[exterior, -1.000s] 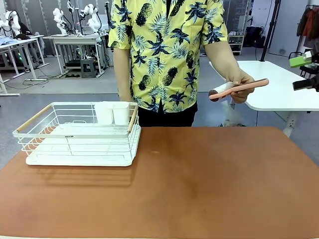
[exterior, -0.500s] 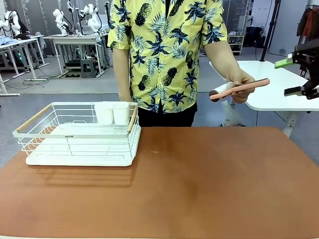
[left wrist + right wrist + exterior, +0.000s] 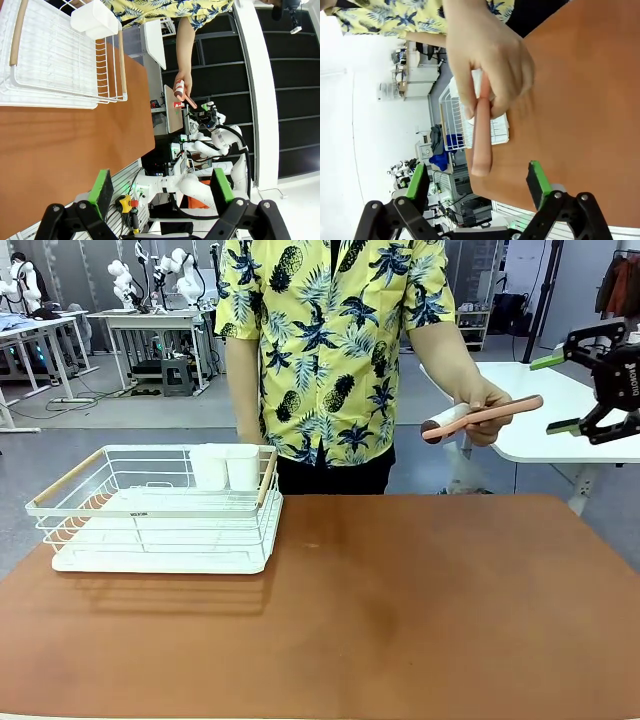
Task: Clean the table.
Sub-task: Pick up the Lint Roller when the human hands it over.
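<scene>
Front view: looking across the table (image 3: 420,620) from the robot's side at the person (image 3: 330,340). Left wrist: rolled sideways, dish rack (image 3: 60,65) fairly near, lint roller (image 3: 184,94) far off. Right wrist: rolled too, right up on that roller and the hand (image 3: 490,55), same rack behind.

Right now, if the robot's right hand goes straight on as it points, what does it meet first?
Probably the free end of the pink handle that the person's hand holds out: the open right hand points at it, the end centred between its fingers. How far off is unclear.
</scene>
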Motion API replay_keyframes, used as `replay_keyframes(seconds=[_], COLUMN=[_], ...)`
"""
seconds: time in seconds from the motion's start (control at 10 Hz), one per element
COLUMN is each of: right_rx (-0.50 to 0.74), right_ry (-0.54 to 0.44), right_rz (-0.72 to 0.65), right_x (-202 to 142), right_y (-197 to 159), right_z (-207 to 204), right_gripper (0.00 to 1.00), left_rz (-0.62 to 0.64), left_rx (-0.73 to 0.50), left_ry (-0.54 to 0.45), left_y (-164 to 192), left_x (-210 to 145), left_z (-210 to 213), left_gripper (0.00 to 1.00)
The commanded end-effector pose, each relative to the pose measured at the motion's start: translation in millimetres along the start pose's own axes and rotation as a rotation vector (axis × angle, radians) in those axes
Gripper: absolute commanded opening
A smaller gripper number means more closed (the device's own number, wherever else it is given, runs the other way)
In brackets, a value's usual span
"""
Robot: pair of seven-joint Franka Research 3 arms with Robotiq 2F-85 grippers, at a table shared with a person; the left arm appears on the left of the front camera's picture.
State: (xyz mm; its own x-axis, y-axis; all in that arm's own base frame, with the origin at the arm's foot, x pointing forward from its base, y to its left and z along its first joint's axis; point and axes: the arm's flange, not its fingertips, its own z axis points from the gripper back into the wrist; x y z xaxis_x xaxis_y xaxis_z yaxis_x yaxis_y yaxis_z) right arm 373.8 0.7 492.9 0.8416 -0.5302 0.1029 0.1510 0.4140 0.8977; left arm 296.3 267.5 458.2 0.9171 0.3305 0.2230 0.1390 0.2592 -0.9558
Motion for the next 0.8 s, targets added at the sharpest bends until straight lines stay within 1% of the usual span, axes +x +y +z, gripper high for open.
replay_keyframes(seconds=[0.0, 0.3, 0.7], right_rx=[-0.041, -0.043, -0.022], right_ry=[-0.017, -0.045, -0.083], right_rz=[-0.044, -0.049, -0.047], right_x=[-18, -14, -11], right_y=[-4, -8, -3], right_z=[-12, -18, -30], right_gripper=[1.0, 1.0, 1.0], left_rz=[-0.022, -0.022, -0.022], left_rx=[-0.024, -0.024, -0.024], left_ry=[-0.007, -0.007, -0.007], left_y=[-1, -1, -1], left_x=[1, 1, 1], left_z=[3, 3, 3], left_gripper=[1.0, 1.0, 1.0])
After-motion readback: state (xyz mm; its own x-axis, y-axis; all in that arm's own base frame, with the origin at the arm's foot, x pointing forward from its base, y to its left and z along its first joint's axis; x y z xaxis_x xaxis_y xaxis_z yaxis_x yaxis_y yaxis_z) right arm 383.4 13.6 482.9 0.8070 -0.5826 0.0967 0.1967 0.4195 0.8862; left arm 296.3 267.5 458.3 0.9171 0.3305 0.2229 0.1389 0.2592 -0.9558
